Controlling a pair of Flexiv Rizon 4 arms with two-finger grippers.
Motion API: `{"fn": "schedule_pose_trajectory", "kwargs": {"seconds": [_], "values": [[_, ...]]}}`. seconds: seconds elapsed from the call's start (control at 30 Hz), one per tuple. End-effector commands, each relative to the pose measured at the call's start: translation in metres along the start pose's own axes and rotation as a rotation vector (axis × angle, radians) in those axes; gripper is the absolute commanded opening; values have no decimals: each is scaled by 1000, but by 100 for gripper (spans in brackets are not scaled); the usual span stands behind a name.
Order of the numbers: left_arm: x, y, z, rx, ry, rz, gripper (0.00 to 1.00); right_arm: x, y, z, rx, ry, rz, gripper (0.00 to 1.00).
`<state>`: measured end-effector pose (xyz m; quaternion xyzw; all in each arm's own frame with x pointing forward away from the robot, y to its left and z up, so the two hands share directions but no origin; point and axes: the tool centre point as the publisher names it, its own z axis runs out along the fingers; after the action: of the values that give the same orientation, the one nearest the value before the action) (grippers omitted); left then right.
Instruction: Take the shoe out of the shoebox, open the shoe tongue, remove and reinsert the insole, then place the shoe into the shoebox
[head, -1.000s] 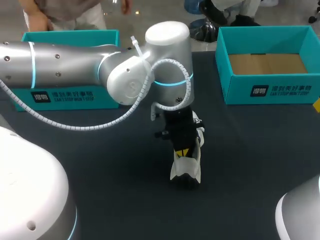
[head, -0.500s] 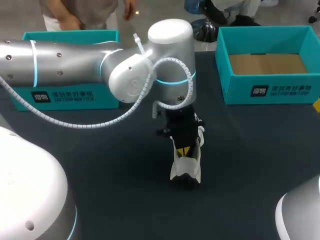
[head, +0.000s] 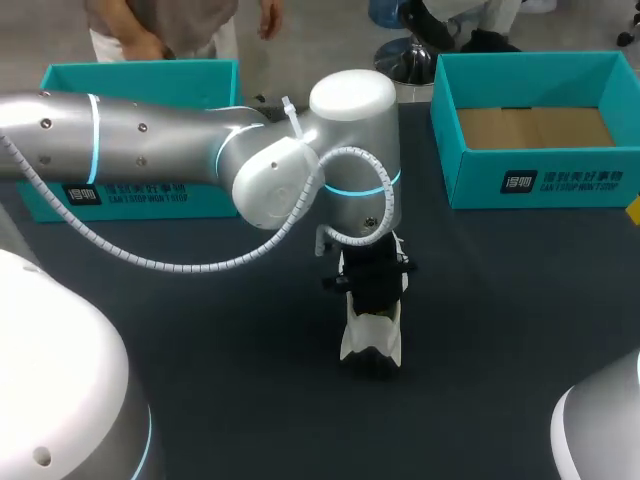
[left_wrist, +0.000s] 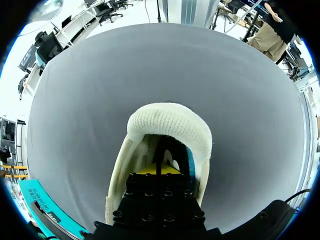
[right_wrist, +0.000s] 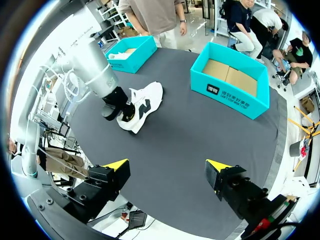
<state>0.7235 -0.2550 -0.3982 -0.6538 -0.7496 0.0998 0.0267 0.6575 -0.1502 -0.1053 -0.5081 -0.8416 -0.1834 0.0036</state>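
left jaws sink deeper into the shoe

since a second ago the left arm (head: 340, 190) has slid toward 5 o'clock and dropped. its yellow tips, once showing above the shoe (head: 372, 338), are now hidden from the head view. the shoe hasn't budged. it stands mid-desk (head: 200, 330), out of the box (head: 540, 182) at its 1 o'clock, with a second box (head: 140, 75) at 10 o'clock.

from the wrist, the left jaws sit inside the shoe's mouth, tips pressed nearly together. whether they pinch the insole can't be told. the right jaws hang spread and empty, high over the desk's 5 o'clock edge, well apart from the shoe.

likely trouble: nothing pins the shoe down, so a pull could lift or tip the whole shoe. a shallow pinch could also let the insole slip free.
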Motion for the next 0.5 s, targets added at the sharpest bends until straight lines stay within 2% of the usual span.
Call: {"fn": "schedule_pose_trajectory", "kwargs": {"seconds": [0.03,0.23,0.5], "values": [[-4,1,24,0,16,5,0,-1,3,0,7,2,1,100],[-2,0,31,-7,34,10,0,-1,3,0,7,2,1,100],[3,2,2,-43,12,24,0,-1,3,0,7,2,1,100]]}}
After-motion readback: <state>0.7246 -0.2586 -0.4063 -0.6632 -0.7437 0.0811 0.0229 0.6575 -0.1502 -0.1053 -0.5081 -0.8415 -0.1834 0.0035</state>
